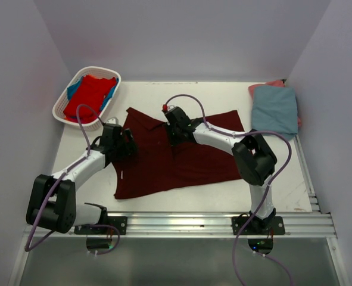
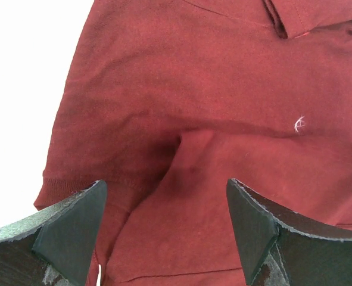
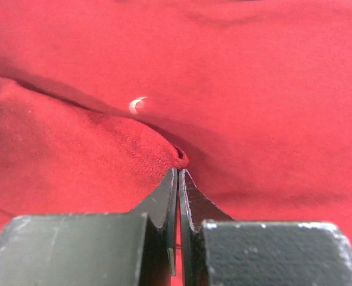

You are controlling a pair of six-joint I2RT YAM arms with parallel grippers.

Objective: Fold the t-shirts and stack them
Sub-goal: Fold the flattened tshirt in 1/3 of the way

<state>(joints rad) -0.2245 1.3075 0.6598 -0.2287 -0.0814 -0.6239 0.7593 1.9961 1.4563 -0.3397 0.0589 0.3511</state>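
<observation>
1. White tabletop (image 1: 181,95) under pale walls carries the dark maroon shirt (image 1: 164,164), which lies spread across the middle with its collar toward the far left.
2. Part of that shirt is turned over on itself. My right wrist view shows a folded hem edge on the cloth (image 3: 253,89), with a small white mark (image 3: 137,105) just beyond it.
3. My right gripper (image 1: 175,139) is pressed down near the shirt's far middle. Its jaws are fully closed, and the tips (image 3: 177,174) touch the corner of the folded hem. I cannot tell whether any cloth is caught between them.
4. My left gripper (image 1: 126,146) hangs over the shirt's left part, beside the sleeve. Its jaws are spread wide (image 2: 165,186) and nothing is held between them. Below them the maroon cloth (image 2: 193,89) rises in a soft ridge.
5. Far left, off the shirt, the white slatted basket (image 1: 59,108) holds a bright red shirt (image 1: 91,95) with a blue shirt (image 1: 74,89) showing at its edge.
6. Far right, well apart from the maroon shirt, a folded grey-blue shirt (image 1: 275,110) rests on a salmon pink shirt (image 1: 275,83).
7. Along the near edge runs the metal rail (image 1: 181,223) to which both of my arm bases are bolted.
</observation>
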